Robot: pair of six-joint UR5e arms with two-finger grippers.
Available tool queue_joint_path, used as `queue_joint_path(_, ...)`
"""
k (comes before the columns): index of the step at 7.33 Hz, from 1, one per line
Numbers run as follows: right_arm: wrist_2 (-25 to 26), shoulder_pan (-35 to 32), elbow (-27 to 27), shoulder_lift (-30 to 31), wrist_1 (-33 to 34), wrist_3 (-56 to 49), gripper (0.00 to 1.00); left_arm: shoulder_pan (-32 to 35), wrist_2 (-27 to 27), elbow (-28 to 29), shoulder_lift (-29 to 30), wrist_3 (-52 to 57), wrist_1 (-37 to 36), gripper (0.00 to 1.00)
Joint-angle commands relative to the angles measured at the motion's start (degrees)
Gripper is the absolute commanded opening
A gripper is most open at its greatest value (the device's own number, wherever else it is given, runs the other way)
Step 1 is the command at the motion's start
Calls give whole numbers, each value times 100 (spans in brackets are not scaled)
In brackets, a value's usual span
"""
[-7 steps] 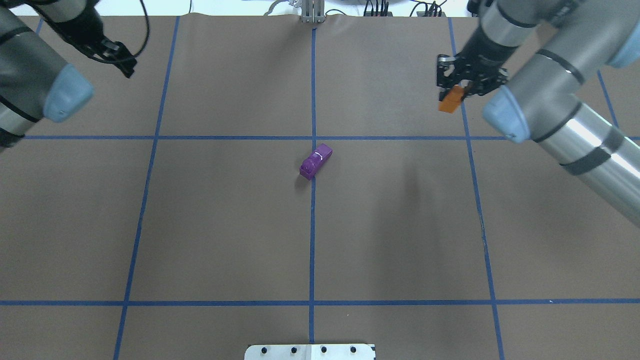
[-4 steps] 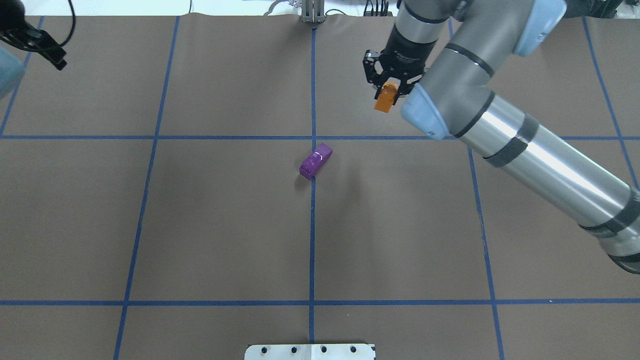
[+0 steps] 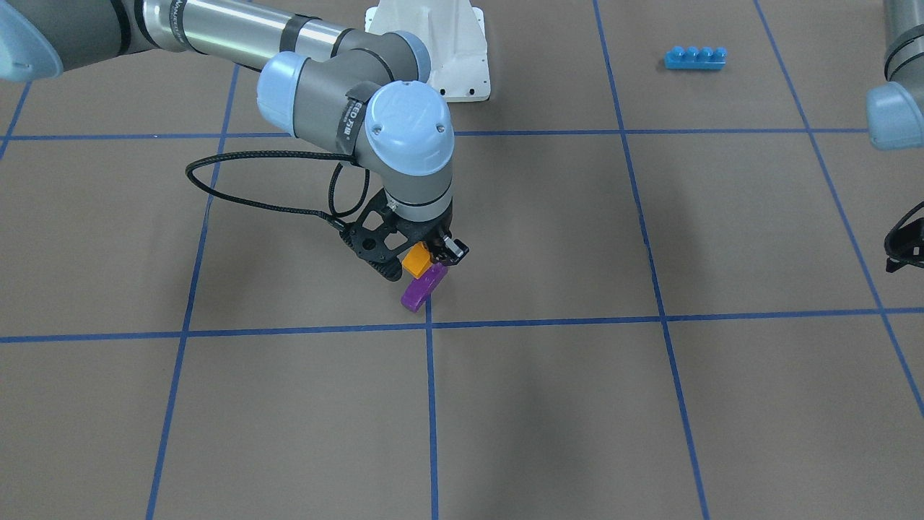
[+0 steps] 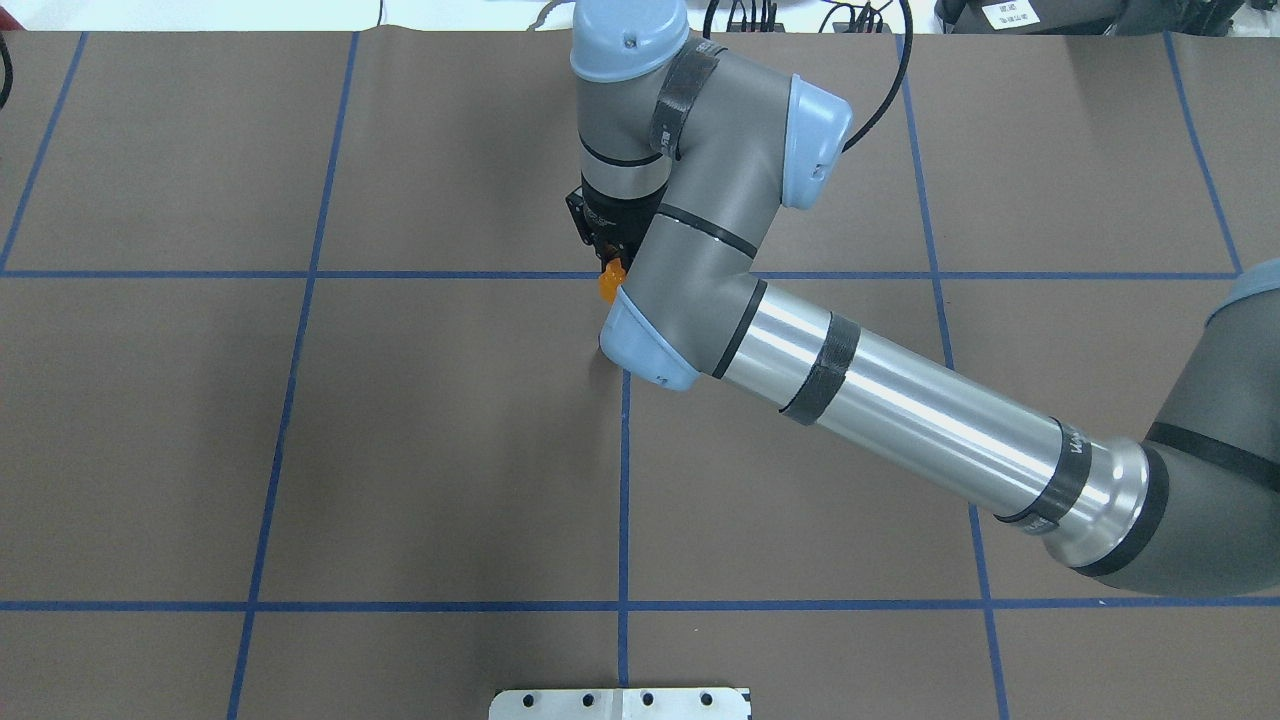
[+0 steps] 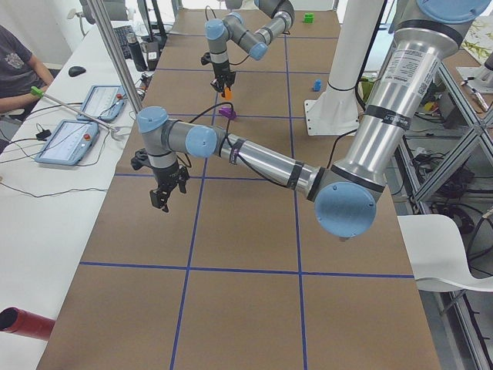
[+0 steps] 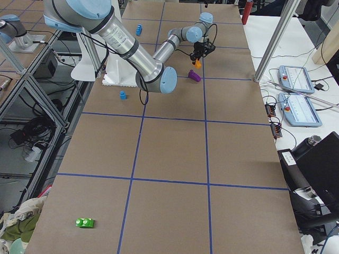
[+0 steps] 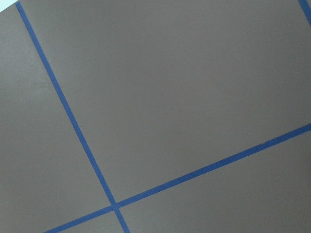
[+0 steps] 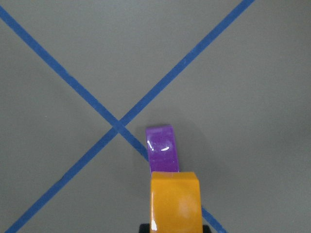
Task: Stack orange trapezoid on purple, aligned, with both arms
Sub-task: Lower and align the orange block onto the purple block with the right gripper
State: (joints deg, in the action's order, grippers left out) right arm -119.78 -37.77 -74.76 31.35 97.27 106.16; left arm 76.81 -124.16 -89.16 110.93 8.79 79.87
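Note:
My right gripper [image 3: 420,261] is shut on the orange trapezoid [image 3: 416,259] and holds it just above the purple block [image 3: 422,287], which lies on the table at the centre grid crossing. In the right wrist view the orange block [image 8: 175,201] hangs over the near end of the purple block [image 8: 162,150]; I cannot tell if they touch. In the overhead view only the orange block [image 4: 607,284] shows, and my right arm hides the purple one. My left gripper [image 5: 160,196] hangs over the table far to the left, away from both blocks. It is open.
A long blue four-stud brick [image 3: 695,57] lies near the white base [image 3: 440,50]. A small blue block [image 6: 123,94] and a green block [image 6: 85,223] lie far from the centre. A side table with tablets [image 5: 73,142] and an operator runs along the far edge.
My right arm has swung from the far right to the table's centre with the orange block and now covers the purple block from above. My left arm has left the overhead view.

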Motion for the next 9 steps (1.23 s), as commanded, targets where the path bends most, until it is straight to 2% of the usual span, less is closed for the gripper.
queue_joint_path(1, 113, 129, 76, 11, -76, 326, 0, 1, -3, -22, -10, 0, 11, 100)
queue_joint_path(6, 175, 227, 199, 20, -85, 361, 0, -17, -3, -13, -10, -26, 11, 100)
queue_joint_path(8, 210, 227, 470, 20, -654, 414, 0, -17, -3, -22, -10, -27, 11, 100)
queue_joint_path(9, 219, 227, 471, 20, -648, 388, 0, -17, -3, -22, -10, -35, 11, 100)
